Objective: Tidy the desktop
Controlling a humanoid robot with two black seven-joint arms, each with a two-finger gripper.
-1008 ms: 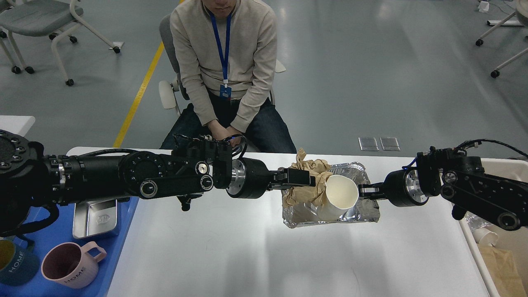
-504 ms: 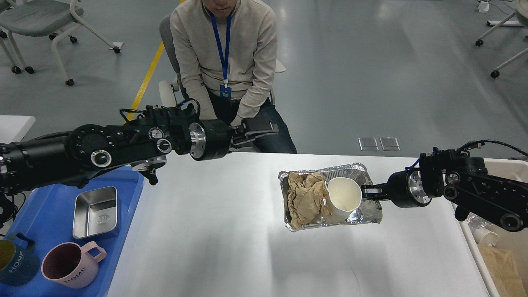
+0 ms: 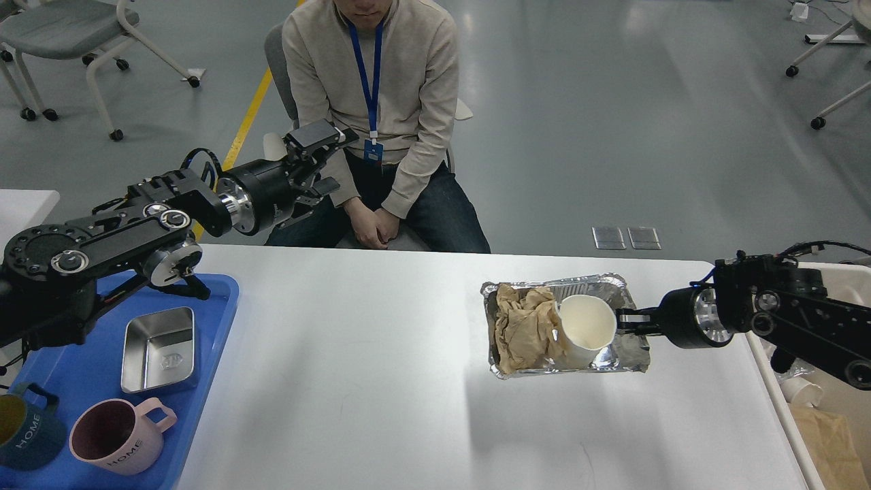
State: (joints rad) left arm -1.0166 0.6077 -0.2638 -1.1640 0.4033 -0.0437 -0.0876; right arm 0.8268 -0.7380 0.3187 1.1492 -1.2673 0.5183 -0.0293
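Head view: your right tool is clamped on the foil tray at centre right of the counter; carry it level. The left tool, upper left, has fingers apart.

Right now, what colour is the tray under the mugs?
Blue tray, clearest in the head view.

Left arm enters from the left edge, angled up toward upper-left centre; left gripper raised, fingers parted, holding nothing; right arm comes in from the right edge, roughly level; right gripper points left at mid-right, fingers closed.
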